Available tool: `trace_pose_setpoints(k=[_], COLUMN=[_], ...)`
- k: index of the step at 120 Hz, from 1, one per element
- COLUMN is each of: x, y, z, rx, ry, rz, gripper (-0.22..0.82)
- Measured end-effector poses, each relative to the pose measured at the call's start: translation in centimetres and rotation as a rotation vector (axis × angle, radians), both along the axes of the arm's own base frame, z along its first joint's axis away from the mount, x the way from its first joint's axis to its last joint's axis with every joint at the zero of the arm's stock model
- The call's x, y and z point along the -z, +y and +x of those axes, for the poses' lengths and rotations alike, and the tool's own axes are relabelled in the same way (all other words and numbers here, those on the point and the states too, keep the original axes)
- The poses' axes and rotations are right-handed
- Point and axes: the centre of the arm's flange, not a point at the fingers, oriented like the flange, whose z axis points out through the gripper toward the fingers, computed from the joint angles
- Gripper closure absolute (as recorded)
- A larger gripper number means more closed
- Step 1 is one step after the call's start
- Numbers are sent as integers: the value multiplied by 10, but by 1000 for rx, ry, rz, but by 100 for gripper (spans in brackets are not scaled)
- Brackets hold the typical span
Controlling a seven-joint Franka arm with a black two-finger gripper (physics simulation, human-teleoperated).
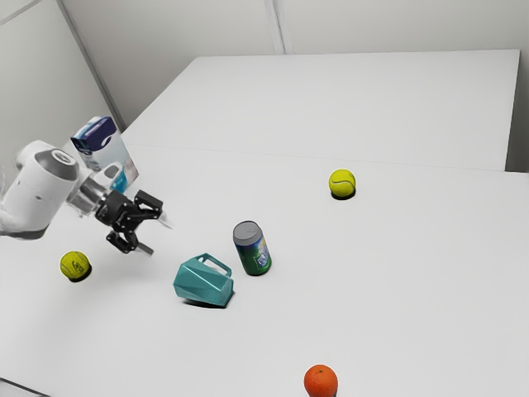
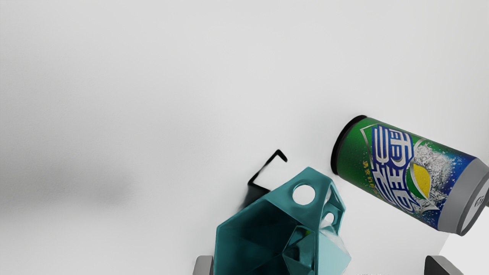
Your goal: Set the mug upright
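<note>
The teal faceted mug (image 1: 203,282) lies on its side on the table in the exterior view, its handle loop on the upper side. My gripper (image 1: 149,227) is held above the table, toward the exterior view's upper left from the mug and apart from it. In the wrist view the mug (image 2: 267,229) shows its dark hollow inside and a holed handle part. The fingertips of my gripper (image 2: 318,265) stand wide apart, open, with the mug farther off in the line between them.
A green soda can (image 1: 252,248) stands upright close beside the mug. One tennis ball (image 1: 75,265) and a blue-white carton (image 1: 106,153) are near the arm. Another tennis ball (image 1: 342,184) and an orange (image 1: 321,381) sit farther toward the exterior view's right.
</note>
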Motion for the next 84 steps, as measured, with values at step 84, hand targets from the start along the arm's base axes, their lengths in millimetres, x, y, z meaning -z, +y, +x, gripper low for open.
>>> trace_pose_setpoints(k=[84], x=[37], y=[-58], z=[-35], rx=[147], ry=[-327], rz=[-73], gripper=[0])
